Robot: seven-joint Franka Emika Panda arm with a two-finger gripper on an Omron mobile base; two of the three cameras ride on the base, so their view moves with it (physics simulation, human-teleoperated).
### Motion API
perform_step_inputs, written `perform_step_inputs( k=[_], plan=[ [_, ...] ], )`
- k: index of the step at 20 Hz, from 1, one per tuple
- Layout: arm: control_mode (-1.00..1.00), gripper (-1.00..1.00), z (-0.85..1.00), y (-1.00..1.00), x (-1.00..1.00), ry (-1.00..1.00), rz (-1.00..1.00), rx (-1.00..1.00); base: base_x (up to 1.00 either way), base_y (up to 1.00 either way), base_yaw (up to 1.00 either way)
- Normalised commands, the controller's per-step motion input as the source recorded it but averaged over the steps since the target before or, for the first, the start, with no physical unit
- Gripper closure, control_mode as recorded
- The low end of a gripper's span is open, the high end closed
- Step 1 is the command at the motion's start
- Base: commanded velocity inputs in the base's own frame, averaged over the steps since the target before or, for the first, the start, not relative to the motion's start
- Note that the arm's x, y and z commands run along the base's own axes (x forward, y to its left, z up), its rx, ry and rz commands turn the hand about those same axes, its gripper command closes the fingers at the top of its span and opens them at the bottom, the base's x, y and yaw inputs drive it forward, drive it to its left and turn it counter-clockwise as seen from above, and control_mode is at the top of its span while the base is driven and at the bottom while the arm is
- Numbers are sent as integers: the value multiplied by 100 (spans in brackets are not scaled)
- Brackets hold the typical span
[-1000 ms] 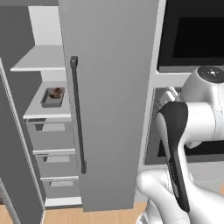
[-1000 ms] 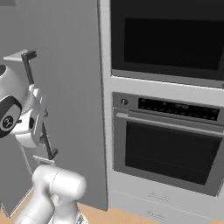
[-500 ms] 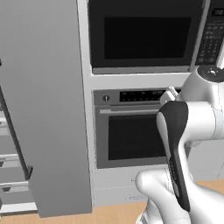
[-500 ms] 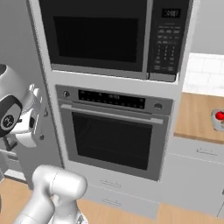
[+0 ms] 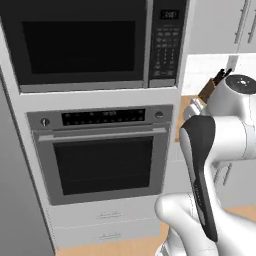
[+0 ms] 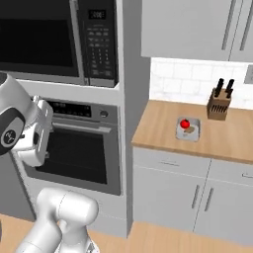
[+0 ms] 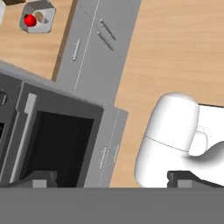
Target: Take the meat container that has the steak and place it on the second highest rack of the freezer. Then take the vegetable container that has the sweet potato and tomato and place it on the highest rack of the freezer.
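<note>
On the wooden worktop [image 6: 163, 131] to the right of the black oven and microwave column stands one small pale grey tray-like container [image 6: 188, 130], set roughly midway between the worktop's front edge and the white tiled back wall, and well in from its left edge. Inside it lie one shiny bright red tomato [image 6: 185, 124] on the side nearer the back wall and left, and one tan-brown oblong sweet potato [image 6: 191, 131] just beside it, towards the front and right. The sweet potato is too small here to tell which way its long axis runs. From the hand view the same container [image 7: 38, 17] appears in the upper left corner, with the tomato [image 7: 29, 20] at one side and the sweet potato [image 7: 40, 17] next to it, the two close together.

Behind the container, near the back wall, stands one brown wooden knife block [image 6: 219, 104] with dark handles sticking up at a slant; it is apart from the container.

One black microwave [image 5: 87, 42] sits above one black built-in oven [image 5: 102, 160] with a single long bar handle across its door. Below the worktop are grey cabinet doors [image 6: 170, 190] with slim bar handles. A strip of the tall grey freezer [image 5: 15, 200] shows at the left edge of the left base view.

The gripper [image 7: 111, 177] shows its two dark fingertips [image 7: 37, 178] wide apart at the bottom of the hand view, with nothing between them; it looks down at the wooden floor [image 7: 175, 52] in front of the oven.
</note>
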Motion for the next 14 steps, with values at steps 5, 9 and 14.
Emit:
perform_step_inputs(
  k=[5, 9, 14],
  plan=[
    [100, -100, 0, 0, 0, 0, 0, 0, 31, -88, -12],
    [100, -100, 0, 0, 0, 0, 0, 0, 40, -73, -12],
    [100, -100, 0, 0, 0, 0, 0, 0, 41, -63, -12]
  ],
)
